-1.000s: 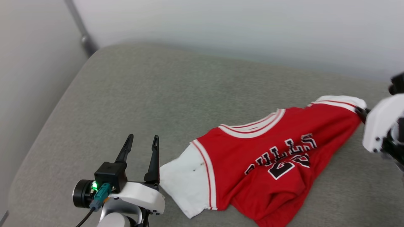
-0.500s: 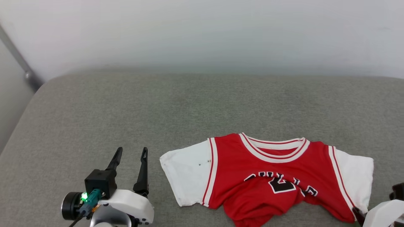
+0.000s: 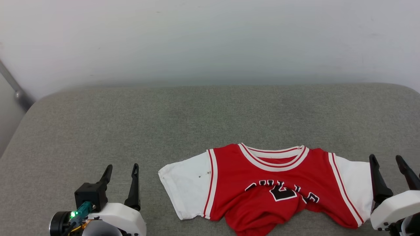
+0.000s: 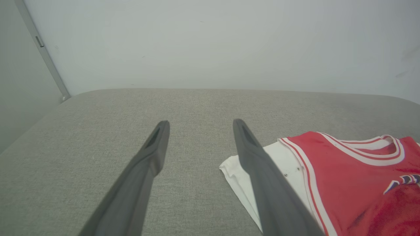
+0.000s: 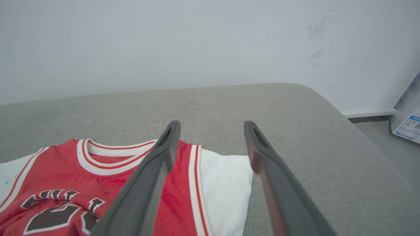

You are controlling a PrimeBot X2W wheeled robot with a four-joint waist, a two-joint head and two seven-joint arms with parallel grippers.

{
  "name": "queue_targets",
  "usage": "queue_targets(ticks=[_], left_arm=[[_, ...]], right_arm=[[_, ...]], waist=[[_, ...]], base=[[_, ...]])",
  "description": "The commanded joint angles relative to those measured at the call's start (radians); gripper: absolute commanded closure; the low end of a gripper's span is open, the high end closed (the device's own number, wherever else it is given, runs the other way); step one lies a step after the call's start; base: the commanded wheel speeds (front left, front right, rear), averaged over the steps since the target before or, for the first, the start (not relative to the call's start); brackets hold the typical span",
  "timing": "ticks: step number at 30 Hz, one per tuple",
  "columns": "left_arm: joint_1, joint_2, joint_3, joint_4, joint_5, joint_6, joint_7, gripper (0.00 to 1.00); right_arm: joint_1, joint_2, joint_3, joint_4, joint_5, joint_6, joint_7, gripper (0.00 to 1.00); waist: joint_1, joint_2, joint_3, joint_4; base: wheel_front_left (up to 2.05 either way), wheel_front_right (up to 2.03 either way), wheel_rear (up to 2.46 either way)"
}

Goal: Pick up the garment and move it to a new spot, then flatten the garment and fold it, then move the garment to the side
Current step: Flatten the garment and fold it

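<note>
The garment (image 3: 262,183) is laid front up on a grey cushion (image 3: 164,124), collar toward 12 o'clock and the red hem bunched into a fold at 6 o'clock, so that the black lettering is partly covered. One white sleeve is spread flat toward 9 o'clock; the other, at 3 o'clock, is partly hidden behind a finger of the right gripper (image 3: 385,158), whose fingers are spread wide at the sleeve's outer edge; contact with the cloth cannot be told. The left gripper (image 3: 122,166) is likewise held spread, just beside the 9 o'clock sleeve, apart from it. A broad bare stretch of cushion is left from 9 to 12 o'clock, up to the pale wall (image 3: 210,39). The cushion's far corners are rounded; past its 3 o'clock edge the floor (image 5: 387,144) and a box (image 5: 408,124) are seen.
</note>
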Motion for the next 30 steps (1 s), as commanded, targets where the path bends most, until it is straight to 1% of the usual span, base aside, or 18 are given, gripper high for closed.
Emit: queue_targets(ticks=[1,5,6,9,12,13,16,20,22,26,28,30], left_arm=[[-0.003,0.008,0.005,0.006,-0.002,0.0,0.005,0.0],[-0.011,0.023,0.007,0.018,-0.005,0.002,0.02,0.0],[-0.015,0.023,0.008,0.023,-0.017,-0.004,0.03,0.0],[-0.041,0.028,0.004,0.037,-0.033,-0.026,0.062,0.0],[-0.09,0.042,-0.02,0.076,-0.052,-0.071,0.134,0.0],[-0.09,0.042,-0.02,0.076,-0.052,-0.071,0.134,0.0],[-0.159,0.059,-0.047,0.127,-0.087,-0.127,0.258,0.0],[-0.24,0.082,-0.068,0.214,-0.163,-0.198,0.456,0.0],[-0.278,0.091,-0.077,0.25,-0.195,-0.23,0.537,0.0],[-0.335,0.102,-0.103,0.312,-0.234,-0.28,0.663,0.0],[-0.36,0.104,-0.117,0.335,-0.243,-0.299,0.714,0.0],[-0.371,0.1,-0.144,0.364,-0.257,-0.316,0.788,0.0]], right_arm=[[0.025,0.012,0.02,-0.038,-0.003,-0.001,-0.022,0.0],[0.067,0.031,0.073,-0.124,-0.017,-0.001,-0.032,0.0],[0.077,0.039,0.088,-0.145,-0.018,-0.001,-0.032,0.0],[0.103,0.057,0.12,-0.204,-0.03,-0.001,-0.025,0.0],[0.118,0.073,0.138,-0.256,-0.041,-0.001,-0.007,0.0],[0.118,0.073,0.138,-0.256,-0.041,-0.001,-0.007,0.0],[0.115,0.083,0.15,-0.291,-0.042,-0.001,0.014,0.0],[0.086,0.081,0.168,-0.297,-0.035,-0.001,0.036,0.0],[0.076,0.085,0.177,-0.296,-0.032,-0.001,0.035,0.0],[0.067,0.093,0.188,-0.287,-0.032,-0.001,0.03,0.0],[0.062,0.096,0.19,-0.282,-0.03,-0.001,0.024,0.0],[0.053,0.097,0.188,-0.275,-0.031,-0.001,0.021,0.0]], waist=[[0.0,0.0,-0.006,-0.004],[0.0,0.0,-0.012,-0.023],[0.0,0.0,-0.011,-0.029],[0.0,0.0,-0.007,-0.049],[0.0,0.0,0.009,-0.07],[0.0,0.0,0.009,-0.07],[0.0,0.0,0.039,-0.09],[0.0,0.0,0.088,-0.124],[0.0,0.0,0.112,-0.137],[0.0,0.0,0.151,-0.161],[0.0,0.0,0.165,-0.169],[0.0,0.0,0.177,-0.175]], base=[[0.0,0.0,0.0],[0.0,0.0,0.0],[0.0,0.0,0.0],[0.0,0.0,0.0],[0.0,0.0,0.0],[0.0,0.0,0.0],[0.0,0.0,0.0],[0.0,0.0,0.0],[0.0,0.0,0.0],[0.0,0.0,0.0],[0.0,0.0,0.0],[0.0,0.0,0.0]])
